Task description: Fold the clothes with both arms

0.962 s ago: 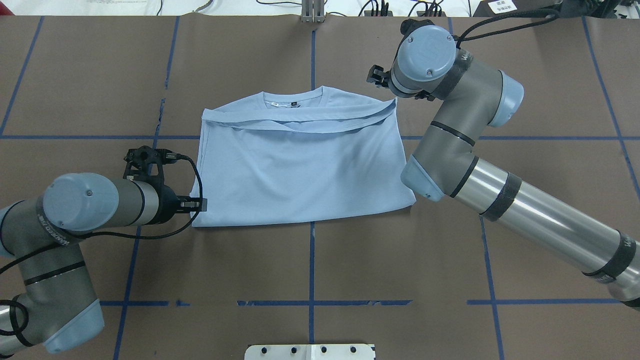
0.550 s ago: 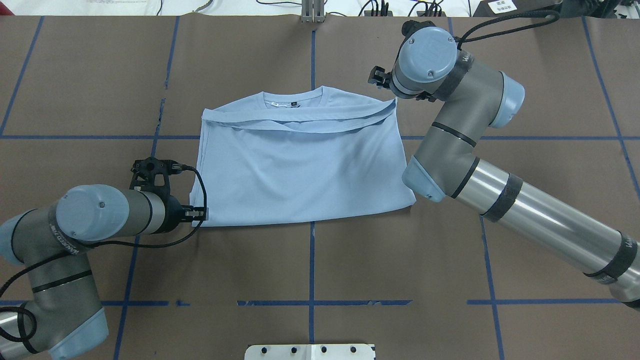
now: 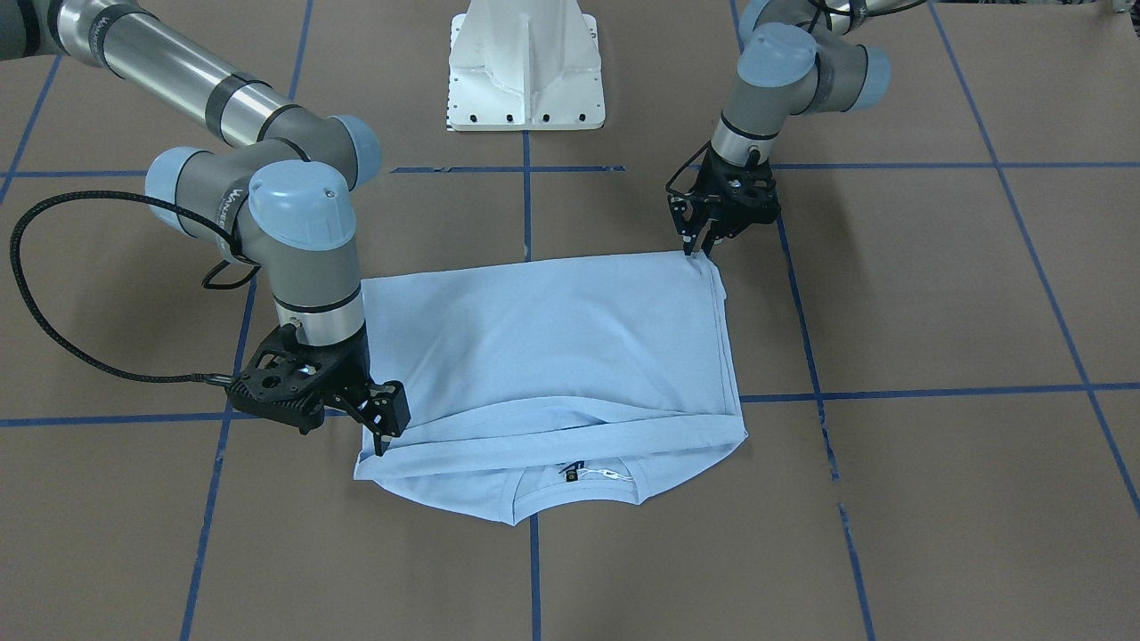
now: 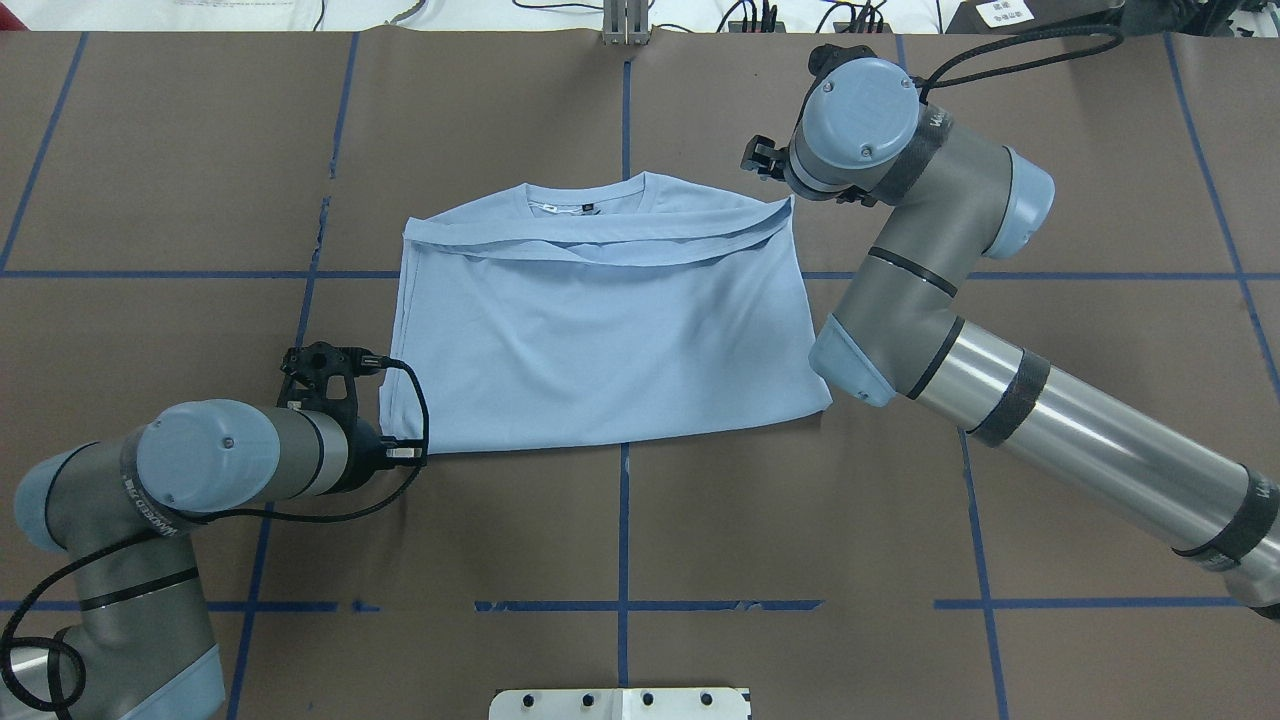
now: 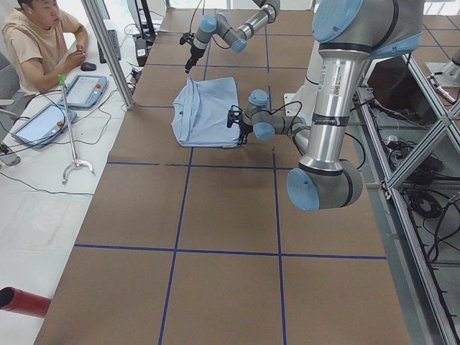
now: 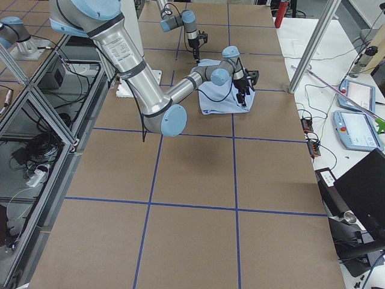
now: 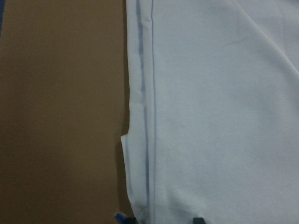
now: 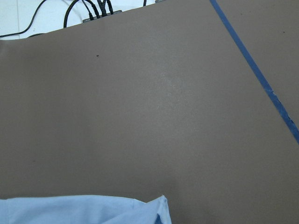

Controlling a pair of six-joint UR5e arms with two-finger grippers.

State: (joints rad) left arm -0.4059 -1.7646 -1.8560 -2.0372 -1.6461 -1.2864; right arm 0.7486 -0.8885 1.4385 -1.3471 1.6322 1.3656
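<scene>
Facing the robot, we see a table point(image 3: 935, 294) covered in brown paper and crossed by blue tape lines point(image 3: 891, 166), with the white pedestal point(image 3: 525, 71) at the far edge. The light blue T-shirt point(image 3: 552, 347) lies folded flat at mid-table, its collar and neck label point(image 3: 574, 474) toward this camera. The left gripper point(image 3: 697, 242) points down at the shirt's corner nearest the robot. The right gripper point(image 3: 389, 430), fingers parted, sits at the collar-end corner on the other side.

Overhead, we see the lower edge doubled up to just below the collar, while the wrists hide the fingers.

From the left end, a seated operator point(image 5: 39, 36) and tablets point(image 5: 86, 90) flank the table.

The left wrist camera adds two fingertips point(image 7: 198, 220) standing apart, with the flat, unpinched hem point(image 7: 145, 116) between them.

The right wrist camera shows a shirt corner, brown paper, a blue tape line and cables at the table's edge.
</scene>
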